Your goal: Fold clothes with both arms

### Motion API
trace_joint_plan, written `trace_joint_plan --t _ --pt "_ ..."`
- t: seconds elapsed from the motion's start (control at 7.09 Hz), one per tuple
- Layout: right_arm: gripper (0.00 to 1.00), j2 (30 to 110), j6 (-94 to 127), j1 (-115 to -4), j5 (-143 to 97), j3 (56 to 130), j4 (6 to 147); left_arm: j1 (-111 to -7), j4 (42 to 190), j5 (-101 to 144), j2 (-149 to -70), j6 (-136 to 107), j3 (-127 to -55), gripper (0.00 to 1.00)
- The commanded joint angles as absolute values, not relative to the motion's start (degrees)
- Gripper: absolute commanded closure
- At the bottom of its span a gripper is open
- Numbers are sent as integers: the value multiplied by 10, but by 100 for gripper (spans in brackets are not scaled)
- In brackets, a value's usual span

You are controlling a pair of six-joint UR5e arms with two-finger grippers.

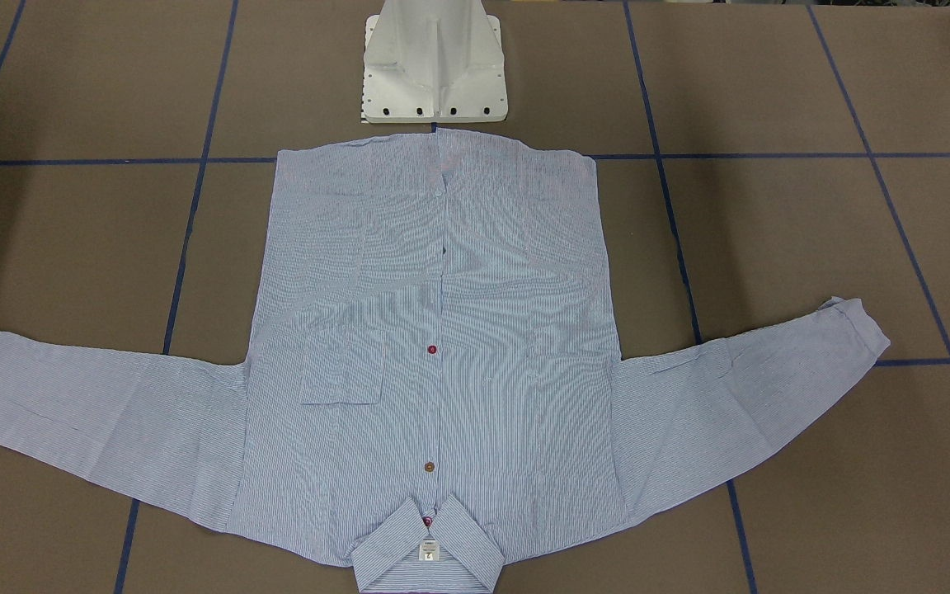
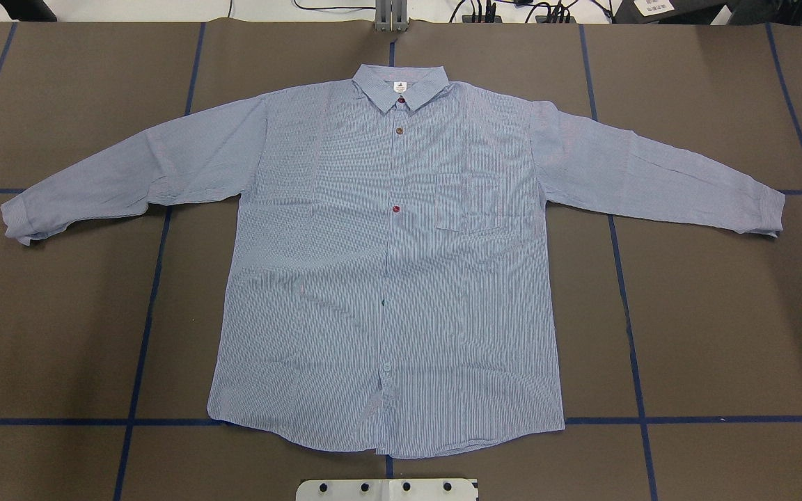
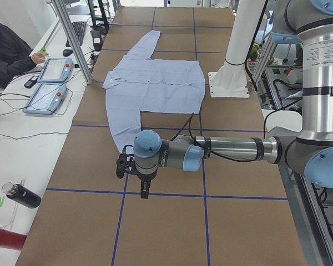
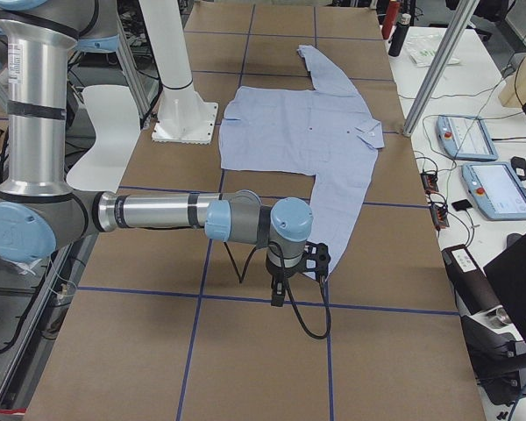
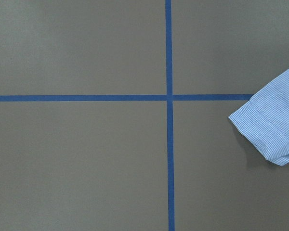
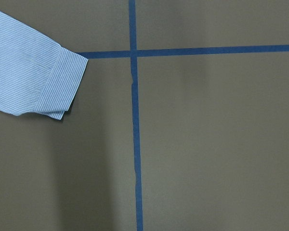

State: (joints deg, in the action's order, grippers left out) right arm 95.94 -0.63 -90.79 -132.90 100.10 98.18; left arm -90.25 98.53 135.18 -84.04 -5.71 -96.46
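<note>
Shirt [image 2: 387, 278] first: flat and face up in the middle of the table [image 2: 721, 313], buttoned, collar [image 2: 401, 83] far from the robot's base [image 2: 387, 489], hem close to it, both sleeves spread wide. Nothing folded yet, so likely the very start of the job.

Left gripper [image 3: 122, 165]: hanging over the table near the left cuff [image 5: 269, 130], touching nothing. Right gripper [image 4: 320, 256]: the same, near the right cuff [image 6: 62, 86]. Fingers open or closed? Cannot tell, with only the side cameras to go by. Both cuffs lying free on the table.

Probably best to begin with the sleeves:
- Come down on each cuff slowly.
- Pinch the cloth, not the table.
- Grab the edge of the cuff, both layers together.
- Lift just a little, then carry each sleeve across the chest.
- Move both arms at the same speed, so as not to drag the shirt sideways.
- Keep the two arms from bumping over the middle.
- Watch the left cuff: a bit curled at its end, so easy to catch only one layer.

Table top: brown and dull, split into big squares by blue tape lines [image 2: 721, 419]. Looks a bit grippy, which may help to keep the shirt in place.

Around the table:
- a person [image 3: 8, 47] sitting at a white desk
- two control tablets [image 3: 47, 97]
- a dark bottle [image 3: 22, 197]
- some cables
</note>
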Motion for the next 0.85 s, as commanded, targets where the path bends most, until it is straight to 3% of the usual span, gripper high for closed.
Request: trace_joint_plan --t 0.0,0.71 --pt "0 958 -6 -908 -1328 1001 982 -903 985 1351 -840 -57 -966 0" --pt "0 892 23 -888 -1331 990 982 -903 989 1349 -890 -56 -969 0"
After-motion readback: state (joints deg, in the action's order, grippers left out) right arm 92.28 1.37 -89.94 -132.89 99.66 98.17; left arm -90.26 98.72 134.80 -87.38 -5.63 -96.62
